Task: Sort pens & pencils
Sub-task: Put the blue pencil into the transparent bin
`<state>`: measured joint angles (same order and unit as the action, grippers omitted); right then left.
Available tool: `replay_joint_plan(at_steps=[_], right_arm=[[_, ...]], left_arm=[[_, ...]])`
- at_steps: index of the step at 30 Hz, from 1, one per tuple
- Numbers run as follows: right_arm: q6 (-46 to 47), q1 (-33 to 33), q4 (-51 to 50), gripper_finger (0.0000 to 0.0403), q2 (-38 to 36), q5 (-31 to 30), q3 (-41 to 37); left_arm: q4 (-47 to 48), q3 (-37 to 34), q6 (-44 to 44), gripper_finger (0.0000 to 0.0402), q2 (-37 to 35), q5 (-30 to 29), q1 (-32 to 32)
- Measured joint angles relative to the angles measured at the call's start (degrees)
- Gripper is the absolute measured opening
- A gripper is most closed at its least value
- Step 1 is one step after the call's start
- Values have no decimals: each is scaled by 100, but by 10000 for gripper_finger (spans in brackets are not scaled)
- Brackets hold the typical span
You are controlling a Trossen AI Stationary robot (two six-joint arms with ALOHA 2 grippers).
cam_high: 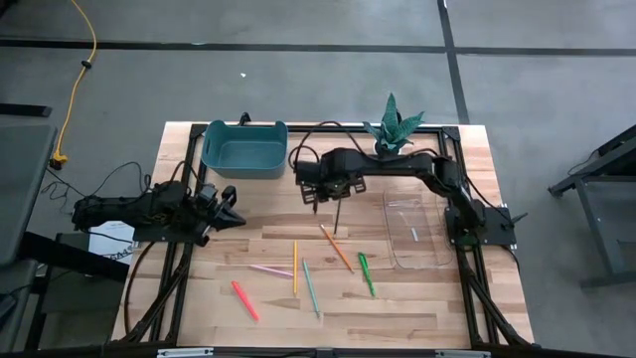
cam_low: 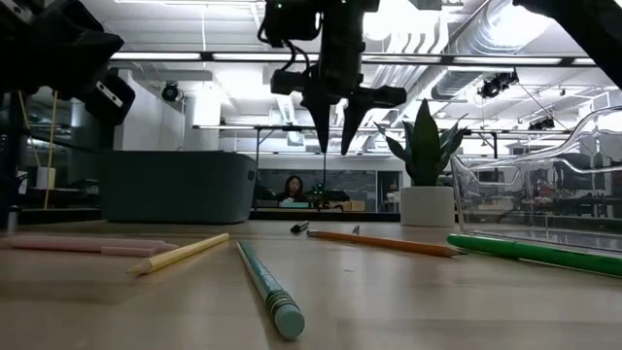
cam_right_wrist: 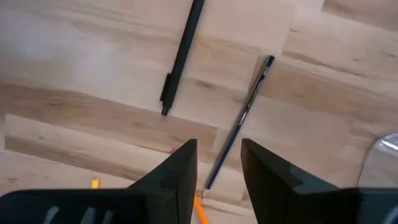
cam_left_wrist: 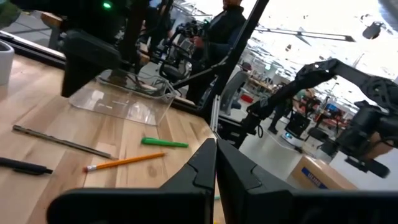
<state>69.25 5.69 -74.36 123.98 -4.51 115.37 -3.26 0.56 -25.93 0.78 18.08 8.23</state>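
With its fingers spread and empty, the right gripper is held above the black pen and dark brown pencil, just beside the teal bin, while the left gripper is kept shut nearby.

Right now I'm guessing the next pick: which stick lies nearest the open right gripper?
The dark brown pencil, right between the right gripper's open fingers; the black pen lies just beside it.

On the surface, the bin sits at eleven o'clock, the potted plant at one, the clear tray at three; pens and pencils lie scattered toward six.
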Motion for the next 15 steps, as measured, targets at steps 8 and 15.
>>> replay_joint_plan(at_steps=[8, 15], right_arm=[[-305, 400, -27, 114, 331, 355, -2], [-399, 685, -179, 114, 559, 550, -6]], left_arm=[[-10, 0, 14, 1, 2, 38, 1], [-12, 0, -4, 1, 2, 40, 0]])
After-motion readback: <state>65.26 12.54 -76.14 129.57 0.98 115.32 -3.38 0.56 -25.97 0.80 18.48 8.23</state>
